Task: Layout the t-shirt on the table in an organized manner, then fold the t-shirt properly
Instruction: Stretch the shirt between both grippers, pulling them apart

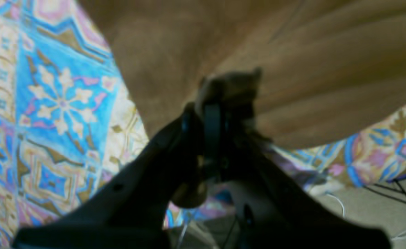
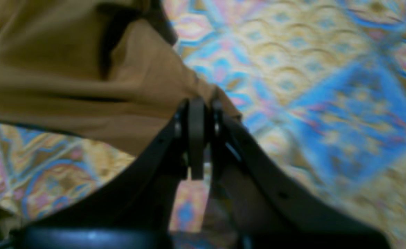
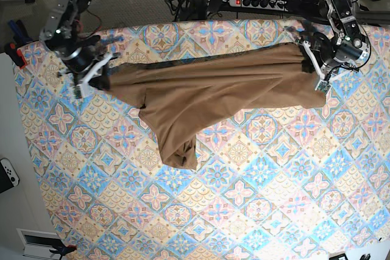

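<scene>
T-shirt, tan-brown: one. Worktop with tile-patterned cover: one. Robot arms: two, one gripper apiece — left gripper and right gripper (both pinched on cloth). Power strip beyond the far edge: one. White game controller off the worktop's side: one. Cables behind: a tangle, not countable.

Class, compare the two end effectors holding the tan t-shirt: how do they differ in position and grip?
The left end effector sits on the base view's right side; the right end effector on its left. The left one pinches a bunched wad of the t-shirt, pleats fanning out; the right one clamps a flatter edge. Both are shut on the t-shirt, stretching it between them over the table.
</scene>
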